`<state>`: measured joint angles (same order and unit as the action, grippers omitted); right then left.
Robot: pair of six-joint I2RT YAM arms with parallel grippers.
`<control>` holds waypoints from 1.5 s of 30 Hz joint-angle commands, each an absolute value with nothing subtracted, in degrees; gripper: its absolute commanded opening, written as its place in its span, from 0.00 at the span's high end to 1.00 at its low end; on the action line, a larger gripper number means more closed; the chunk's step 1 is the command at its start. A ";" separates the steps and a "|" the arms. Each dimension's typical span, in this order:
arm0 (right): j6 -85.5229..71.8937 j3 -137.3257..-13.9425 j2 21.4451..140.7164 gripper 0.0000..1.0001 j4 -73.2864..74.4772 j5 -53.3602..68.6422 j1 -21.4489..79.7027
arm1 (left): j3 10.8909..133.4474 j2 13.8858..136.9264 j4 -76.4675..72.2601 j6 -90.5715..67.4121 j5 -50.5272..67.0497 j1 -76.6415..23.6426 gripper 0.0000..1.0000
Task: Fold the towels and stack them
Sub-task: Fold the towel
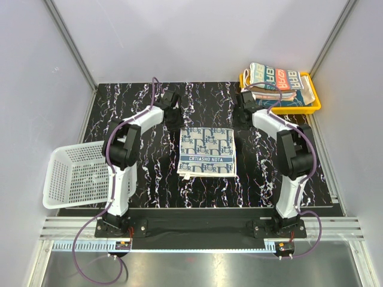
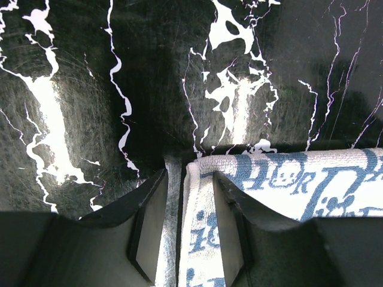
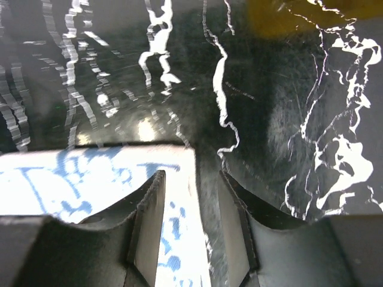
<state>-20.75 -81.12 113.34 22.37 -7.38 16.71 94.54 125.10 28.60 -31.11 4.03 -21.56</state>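
Top external, white towel (image 1: 207,152) lettered "NOTA", left pincer (image 2: 187,224) and right pincer (image 3: 190,224) released

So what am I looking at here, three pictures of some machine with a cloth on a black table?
Those are two robot arms bolted at the near edge of a black marbled table. The wide picture comes from a camera above and behind them. The other two come from small cameras on each wrist, looking past that arm's own two fingers.

In the middle lies a white towel with blue lettering. The left gripper stands open astride one far corner of it, the right gripper open over the other; neither holds anything.

At the back right, a yellow tray carries a pile of folded towels. A white mesh basket sits tipped at the left edge.
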 commanded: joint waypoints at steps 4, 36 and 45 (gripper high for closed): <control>-22.41 -77.26 106.79 0.52 19.25 -5.09 18.36 | 96.42 125.51 29.27 -30.67 4.39 -21.01 0.57; -18.19 -86.84 119.80 0.65 22.50 -4.23 16.88 | 95.19 125.78 27.25 -29.88 8.70 -20.39 0.53; -17.49 -87.19 120.41 0.65 22.24 -1.23 16.44 | 93.86 126.38 23.11 -31.11 13.80 -20.13 0.51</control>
